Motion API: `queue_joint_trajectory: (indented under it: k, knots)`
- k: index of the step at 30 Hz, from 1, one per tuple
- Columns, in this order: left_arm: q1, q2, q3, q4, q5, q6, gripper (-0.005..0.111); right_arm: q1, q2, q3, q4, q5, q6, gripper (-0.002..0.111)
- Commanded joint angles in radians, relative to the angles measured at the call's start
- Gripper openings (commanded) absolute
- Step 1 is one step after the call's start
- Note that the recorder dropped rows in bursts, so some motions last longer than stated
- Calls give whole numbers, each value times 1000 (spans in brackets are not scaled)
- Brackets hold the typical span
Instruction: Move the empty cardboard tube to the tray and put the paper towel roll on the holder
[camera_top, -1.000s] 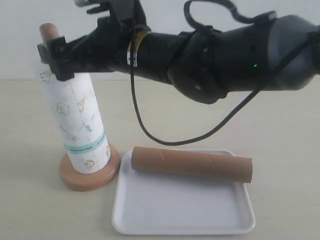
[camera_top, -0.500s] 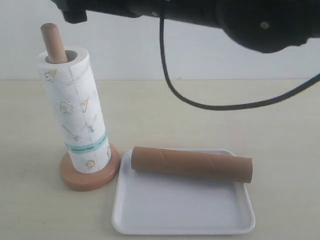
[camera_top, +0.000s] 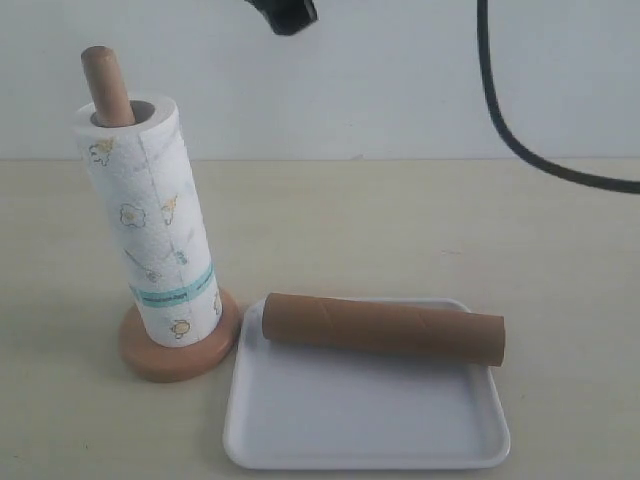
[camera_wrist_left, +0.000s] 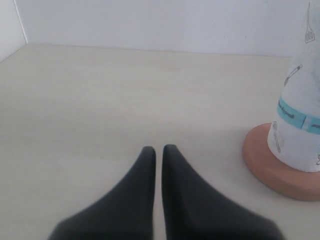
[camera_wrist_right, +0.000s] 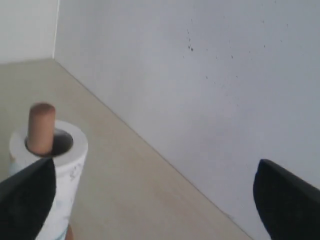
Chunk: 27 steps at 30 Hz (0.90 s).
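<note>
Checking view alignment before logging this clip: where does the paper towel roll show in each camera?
Exterior view: the paper towel roll, upright at the left.
Left wrist view: only its lower part, with the teal band.
Right wrist view: its top end, seen from above.
Shared landmark: the holder, its base or rod tip in every view.

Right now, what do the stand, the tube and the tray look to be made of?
The stand looks like light wood, smooth and matte, with a turned round base. The tube seems plain brown cardboard: dull, with spiral seams. The tray is probably glossy white plastic, though glazed ceramic cannot be ruled out.
</note>
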Motion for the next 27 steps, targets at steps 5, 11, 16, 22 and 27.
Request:
queue_joint_trajectory:
  k: [5,11,16,22,27]
  knots:
    - [2,-1,3,1,-8,4,4,-6,-10,-5,-51,281,-20,105]
    - [2,-1,3,1,-8,4,4,-6,-10,-5,-51,476,-27,105]
    - [2,-1,3,1,-8,4,4,-6,-10,-5,-51,613,-43,105]
    - [2,-1,3,1,-8,4,4,-6,-10,-5,-27,777,-43,105]
    - [2,-1,3,1,-8,4,4,-6,-10,-5,22,927,-43,103]
